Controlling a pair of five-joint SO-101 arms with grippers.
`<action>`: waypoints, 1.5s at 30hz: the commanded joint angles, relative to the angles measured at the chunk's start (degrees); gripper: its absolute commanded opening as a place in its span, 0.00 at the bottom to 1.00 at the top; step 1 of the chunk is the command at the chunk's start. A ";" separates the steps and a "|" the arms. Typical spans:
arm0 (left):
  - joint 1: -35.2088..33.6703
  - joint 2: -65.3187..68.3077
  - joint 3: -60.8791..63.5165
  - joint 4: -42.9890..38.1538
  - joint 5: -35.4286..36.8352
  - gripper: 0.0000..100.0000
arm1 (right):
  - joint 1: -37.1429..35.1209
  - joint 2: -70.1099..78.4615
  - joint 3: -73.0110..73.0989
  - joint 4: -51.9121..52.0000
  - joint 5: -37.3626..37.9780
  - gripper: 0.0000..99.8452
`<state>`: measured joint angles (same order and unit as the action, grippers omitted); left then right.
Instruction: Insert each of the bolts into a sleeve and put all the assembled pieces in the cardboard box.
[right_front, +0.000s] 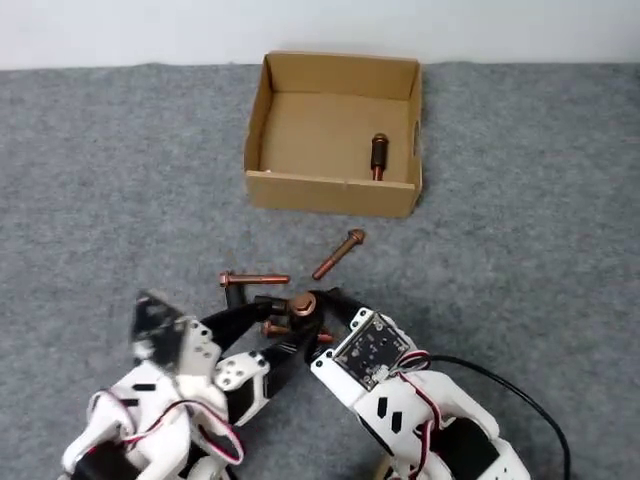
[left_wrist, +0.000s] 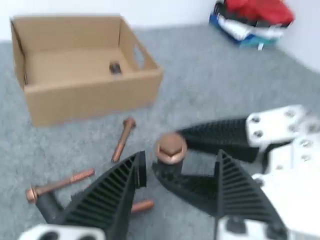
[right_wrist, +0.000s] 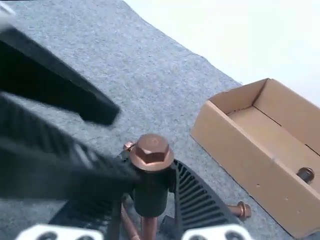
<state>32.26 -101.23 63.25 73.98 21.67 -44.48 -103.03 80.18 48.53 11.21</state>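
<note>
**Two arms meeting low over a grey surface (right_front: 540, 250).** The shank of the held bolt (right_wrist: 151, 151) is hidden inside the black sleeve (right_wrist: 150, 192), except for a short copper length below it. The bolt's hexagonal copper head sits on the sleeve's top.

The right gripper (right_wrist: 150, 202) has its fingers closed on the sleeve and holds it upright. One ribbed black finger (right_wrist: 200, 200) is visible; the other is covered by a finger of the left gripper (left_wrist: 180, 160).

The left gripper's fingers stand wide apart and hold nothing. The sleeve lies between them, close to one fingertip (left_wrist: 140, 167); whether they touch cannot be made out.

A further bolt (right_front: 275, 328) is largely masked beneath the fingers. Two loose bolts lie on the surface between the grippers and the cardboard box (right_front: 330, 190), the slanted bolt (right_front: 338, 254) nearer the box and the crosswise bolt (right_front: 255, 280) nearer the fingers.

Inside the box, near the wall on the right arm's side, rests an assembled piece (right_front: 379, 155), a dark sleeve over a copper shank.
</note>
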 joint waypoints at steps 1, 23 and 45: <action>-0.97 0.53 -6.29 0.00 0.09 0.20 | 0.75 -0.66 -3.69 -1.98 -3.60 0.01; -40.44 0.18 33.36 -20.22 -28.92 0.00 | 25.36 28.00 -23.74 7.16 -23.21 0.01; -40.62 0.97 33.45 -19.34 -29.10 0.00 | 28.18 88.84 -56.44 -35.56 -15.38 0.01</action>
<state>-7.91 -100.44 96.92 54.81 -6.99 -17.14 -20.66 32.44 18.37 -6.29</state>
